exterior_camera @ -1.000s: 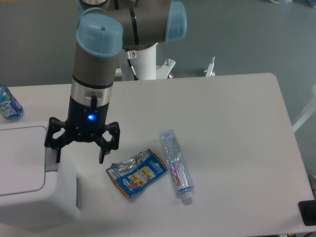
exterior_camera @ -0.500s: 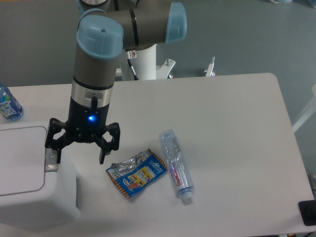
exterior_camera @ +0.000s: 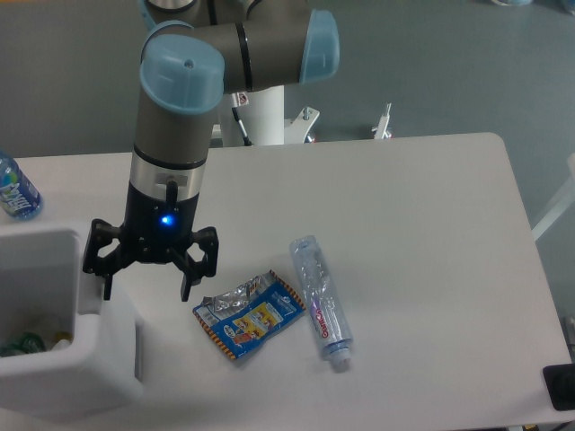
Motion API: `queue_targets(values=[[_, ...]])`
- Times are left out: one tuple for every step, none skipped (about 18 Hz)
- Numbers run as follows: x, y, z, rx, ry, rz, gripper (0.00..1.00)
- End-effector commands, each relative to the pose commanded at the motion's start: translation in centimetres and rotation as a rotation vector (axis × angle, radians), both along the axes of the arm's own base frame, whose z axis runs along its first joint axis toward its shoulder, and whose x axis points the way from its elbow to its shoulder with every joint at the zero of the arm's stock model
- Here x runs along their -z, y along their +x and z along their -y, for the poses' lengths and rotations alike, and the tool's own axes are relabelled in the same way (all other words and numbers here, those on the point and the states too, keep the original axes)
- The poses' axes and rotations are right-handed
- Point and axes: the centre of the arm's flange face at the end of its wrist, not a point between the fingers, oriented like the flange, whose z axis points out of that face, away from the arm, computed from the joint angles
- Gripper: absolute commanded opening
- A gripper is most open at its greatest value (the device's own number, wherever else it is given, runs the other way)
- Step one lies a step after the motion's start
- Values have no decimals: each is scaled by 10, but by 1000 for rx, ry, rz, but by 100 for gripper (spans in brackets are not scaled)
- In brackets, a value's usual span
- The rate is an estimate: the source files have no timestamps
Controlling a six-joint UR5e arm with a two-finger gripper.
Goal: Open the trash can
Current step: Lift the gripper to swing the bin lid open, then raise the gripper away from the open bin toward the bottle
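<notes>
The trash can (exterior_camera: 99,359) is a large white boxy bin at the left front of the table. Its top now stands open: the flat lid panel is out of sight and the inside (exterior_camera: 31,314) shows, with some rubbish at the bottom. My gripper (exterior_camera: 145,278) hangs over the bin's right rim with its fingers spread open and empty. The left finger (exterior_camera: 101,269) is at the rim where the grey push strip lies; the strip is partly hidden behind it. The right finger (exterior_camera: 190,278) hangs beside the bin over the table.
A blue and silver snack wrapper (exterior_camera: 247,316) lies right of the bin. A clear plastic bottle (exterior_camera: 321,298) lies right of it. A blue-labelled bottle (exterior_camera: 16,190) stands at the far left behind the bin. The arm's base (exterior_camera: 265,117) is at the table's back edge.
The bin's lid panel, flat and shut in the earlier frames, has dropped out of sight, so the inside shows. The gripper has sunk slightly onto the rim.
</notes>
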Motion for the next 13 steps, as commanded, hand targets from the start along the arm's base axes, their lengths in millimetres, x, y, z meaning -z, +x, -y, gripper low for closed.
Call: queue_targets(values=[[-8, 0, 0, -1, 15, -10, 100], [-15, 0, 2, -2, 26, -19, 100], [-23, -1, 4, 0, 37, -30, 100], [-29, -7, 7, -9, 46, -38, 100], [-35, -17, 11, -25, 55, -47, 100], [-43, -32, 18, -50, 65, -57, 100], [-55, -44, 26, -71, 82, -74, 100], [-63, -56, 31, -90, 92, -84, 100], [-69, -70, 38, -105, 100, -100, 100], [-73, -86, 48, -112, 102, -121, 100], [-77, -97, 53, -101, 101, -148, 100], [-77, -101, 55, -76, 86, -185, 100], [-73, -110, 61, -64, 46, -241, 100]])
